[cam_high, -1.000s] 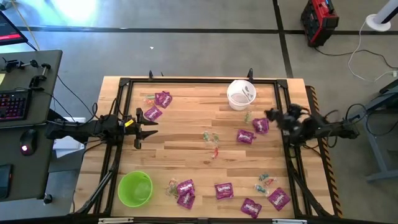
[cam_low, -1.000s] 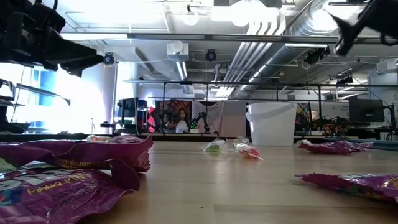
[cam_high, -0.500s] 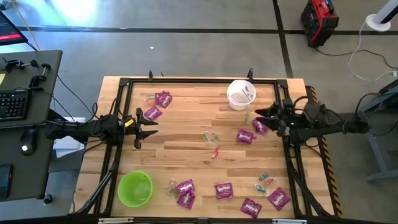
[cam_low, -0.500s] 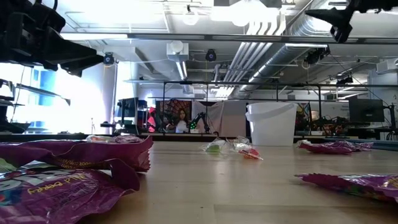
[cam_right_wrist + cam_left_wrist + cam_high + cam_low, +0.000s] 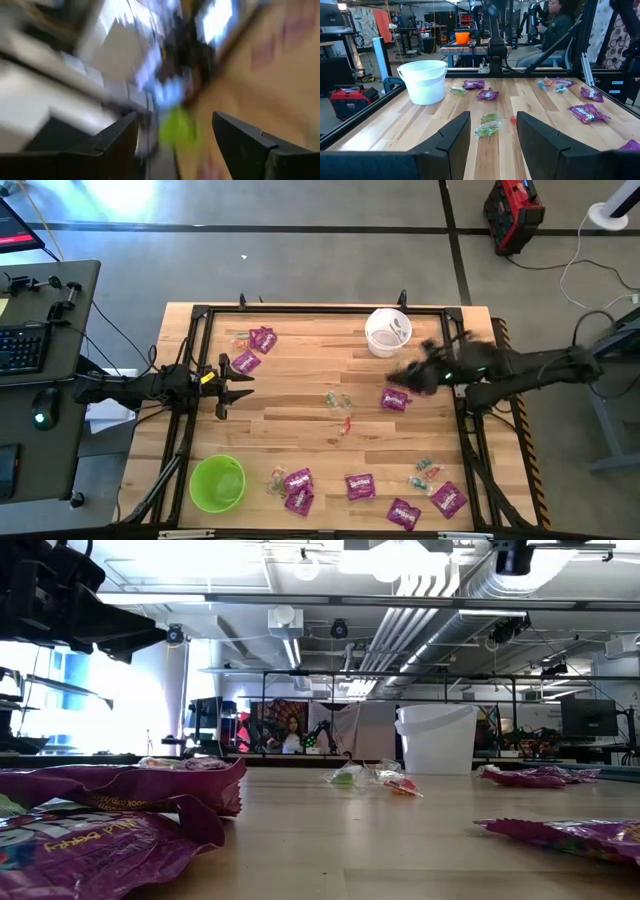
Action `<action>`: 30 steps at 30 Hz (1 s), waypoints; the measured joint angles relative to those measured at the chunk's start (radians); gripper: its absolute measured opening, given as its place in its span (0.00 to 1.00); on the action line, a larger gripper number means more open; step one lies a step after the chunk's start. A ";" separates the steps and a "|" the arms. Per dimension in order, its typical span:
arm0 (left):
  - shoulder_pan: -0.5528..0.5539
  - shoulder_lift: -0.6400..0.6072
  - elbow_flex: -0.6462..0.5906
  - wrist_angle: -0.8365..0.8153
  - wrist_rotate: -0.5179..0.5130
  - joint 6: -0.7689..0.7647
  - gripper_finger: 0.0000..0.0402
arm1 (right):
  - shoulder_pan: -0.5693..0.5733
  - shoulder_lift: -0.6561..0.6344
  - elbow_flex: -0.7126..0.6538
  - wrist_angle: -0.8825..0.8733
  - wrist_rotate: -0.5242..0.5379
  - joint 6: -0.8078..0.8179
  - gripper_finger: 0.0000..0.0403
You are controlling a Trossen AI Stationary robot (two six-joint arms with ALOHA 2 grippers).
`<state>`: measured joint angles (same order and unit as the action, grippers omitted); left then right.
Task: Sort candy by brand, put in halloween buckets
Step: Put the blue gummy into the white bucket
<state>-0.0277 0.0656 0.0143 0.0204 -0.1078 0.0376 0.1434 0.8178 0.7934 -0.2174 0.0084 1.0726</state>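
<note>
Purple packets lie flat on the table: two near the far left point(image 5: 262, 338), one right of centre point(image 5: 396, 399), several along the near edge point(image 5: 360, 486). Small clear-wrapped sweets point(image 5: 338, 400) are scattered at mid-table. The white bucket point(image 5: 388, 332) stands at the far edge, the lime green bucket point(image 5: 217, 482) at the near left. My left gripper point(image 5: 232, 380) waits open at the table's left side, holding nothing. My right gripper point(image 5: 405, 375), blurred, hovers open above the table just near of the white bucket, beside the centre-right packet. It shows at the top of the low view point(image 5: 515, 555).
A black frame rail point(image 5: 320, 308) runs around the table top. A second table and a seated person point(image 5: 560, 25) show beyond the table's right side in the left wrist view. More sweets point(image 5: 425, 470) lie at the near right. Bare wood point(image 5: 300, 440) lies between the groups.
My right gripper has swung from the table's right edge toward the left, out over the packets near the white bucket, fast enough that it shows blurred. Buckets, packets, sweets and my left arm have kept still.
</note>
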 joint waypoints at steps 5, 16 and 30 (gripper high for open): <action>0.000 0.000 0.000 0.000 0.000 0.000 0.38 | 0.099 0.225 0.201 -0.675 -0.257 0.146 0.62; 0.000 0.000 0.000 0.000 0.000 0.000 0.38 | 0.416 0.371 0.007 -0.723 -0.364 0.636 0.62; 0.000 0.000 0.000 0.000 0.000 0.000 0.38 | 0.513 0.395 -0.151 -0.562 -0.252 0.970 0.62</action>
<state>-0.0279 0.0654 0.0143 0.0204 -0.1078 0.0377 0.6566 1.2132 0.6424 -0.7797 -0.2439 2.0424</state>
